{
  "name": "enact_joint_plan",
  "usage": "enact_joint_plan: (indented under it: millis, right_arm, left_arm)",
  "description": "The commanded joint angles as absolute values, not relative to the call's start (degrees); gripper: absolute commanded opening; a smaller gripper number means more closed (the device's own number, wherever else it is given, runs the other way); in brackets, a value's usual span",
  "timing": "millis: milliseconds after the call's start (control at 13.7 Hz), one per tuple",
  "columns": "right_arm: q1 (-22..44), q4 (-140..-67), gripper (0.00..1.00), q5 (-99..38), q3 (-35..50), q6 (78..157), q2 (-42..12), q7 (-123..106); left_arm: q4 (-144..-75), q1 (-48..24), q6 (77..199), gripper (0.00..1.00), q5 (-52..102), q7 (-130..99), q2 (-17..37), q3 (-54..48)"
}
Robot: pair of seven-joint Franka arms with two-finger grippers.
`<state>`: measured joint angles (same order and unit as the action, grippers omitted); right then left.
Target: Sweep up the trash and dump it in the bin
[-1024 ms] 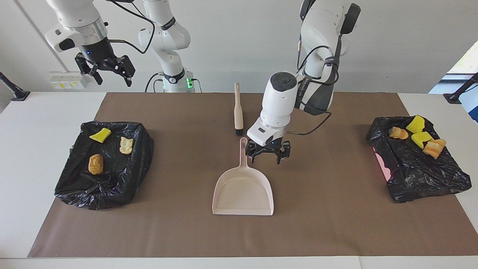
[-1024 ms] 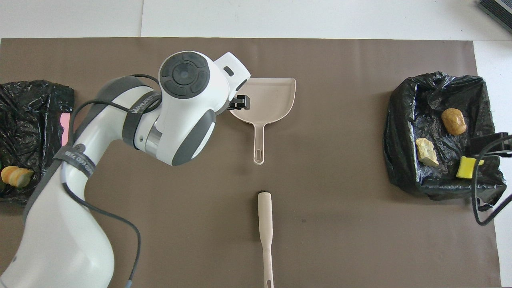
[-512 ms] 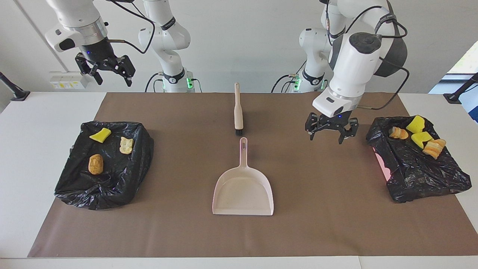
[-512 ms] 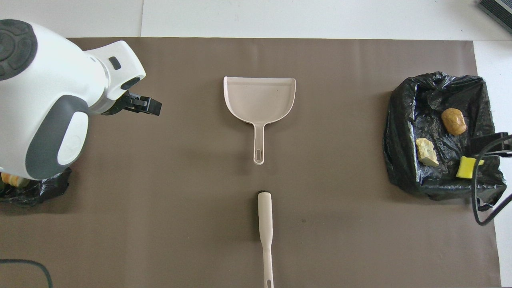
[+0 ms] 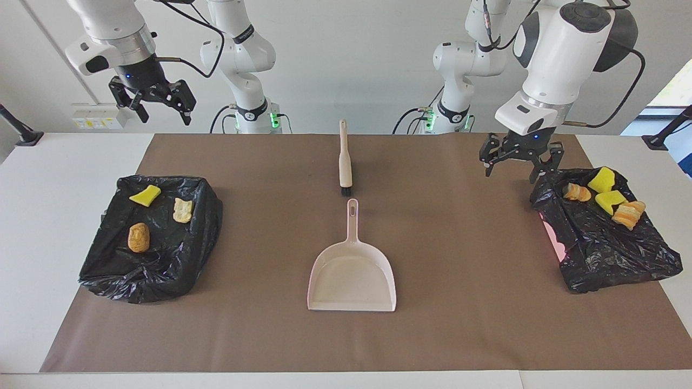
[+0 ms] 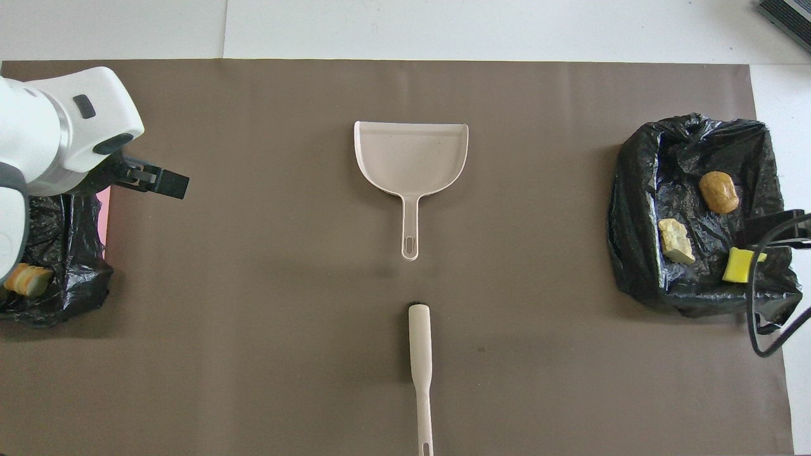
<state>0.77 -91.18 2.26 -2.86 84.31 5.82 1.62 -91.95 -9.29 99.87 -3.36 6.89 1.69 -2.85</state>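
The left pincer (image 5: 520, 158) hangs open and empty over the mat beside one black bag (image 5: 605, 243); the right pincer (image 5: 153, 100) waits open, raised. The trash (image 5: 600, 194) lies on both bags, and the dustpan (image 5: 351, 275) rests mid-counter.

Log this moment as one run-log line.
left gripper: open, empty, raised by bin at its end | right gripper: open, waiting | dustpan, brush: on mat | trash: in both bins

**Dustpan and brush mid-mat, a bin at each end**

On the counter (image 5: 65, 162) lies a mat (image 5: 459, 324). At its middle sits the dustpan (image 5: 352, 275), handle toward the robots; the brush (image 5: 345, 158) lies nearer to them, in line. A bin (image 5: 611, 254) at the left arm's end holds four trash pieces (image 5: 611, 201); the bin (image 5: 157, 259) at the right arm's end holds three (image 5: 138, 237).
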Motion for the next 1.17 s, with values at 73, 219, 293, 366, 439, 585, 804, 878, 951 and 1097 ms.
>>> enact_joint_plan:
  millis: [73,219,293,366,439,585,804,878,951,1097]
  right_arm:
    - [0.44,-91.14,1.0,1.76,-2.81,84.55,5.98,-0.09]
    - [0.44,-91.14,1.0,1.76,-2.81,84.55,5.98,-0.17]
    - [0.44,-91.14,1.0,1.76,-2.73,84.55,5.98,-0.09]
    - [0.44,-91.14,1.0,1.76,-2.81,84.55,5.98,-0.17]
    - [0.35,-91.14,1.0,1.76,-2.81,84.55,5.98,-0.18]
    - [0.35,-91.14,1.0,1.76,-2.81,84.55,5.98,-0.09]
    - [0.44,-91.14,1.0,1.76,-2.81,84.55,5.98,-0.09]
    - [0.44,-91.14,1.0,1.76,-2.73,84.55,5.98,-0.09]
    - [0.44,-91.14,1.0,1.76,-2.81,84.55,5.98,-0.17]
    - [0.44,-91.14,1.0,1.76,-2.81,84.55,5.98,-0.18]
  left_arm:
    - [-92.03,-4.14,94.06,1.0,-2.21,9.83,-1.67,-2.9]
    - [-89.22,-1.86,93.08,1.0,0.78,10.9,-0.62,-2.9]
    - [-87.9,-0.71,91.86,1.0,1.84,10.9,0.34,-2.81]
    - [-86.76,-0.27,90.02,1.0,1.93,11.25,1.22,-2.81]
    - [-85.88,-0.35,89.39,1.0,1.76,12.38,1.4,-2.81]
    - [-86.83,-0.26,89.82,1.0,1.76,13.71,0.53,-2.9]
    - [-87.1,-0.53,90.53,1.0,1.76,13.1,0.44,-2.99]
    - [-87.19,-0.44,90.44,1.0,1.76,13.1,0.35,-2.99]
    - [-87.27,-0.53,90.44,1.0,1.76,13.01,0.35,-2.99]
    - [-87.28,-0.44,90.35,1.0,1.76,13.01,0.35,-2.99]
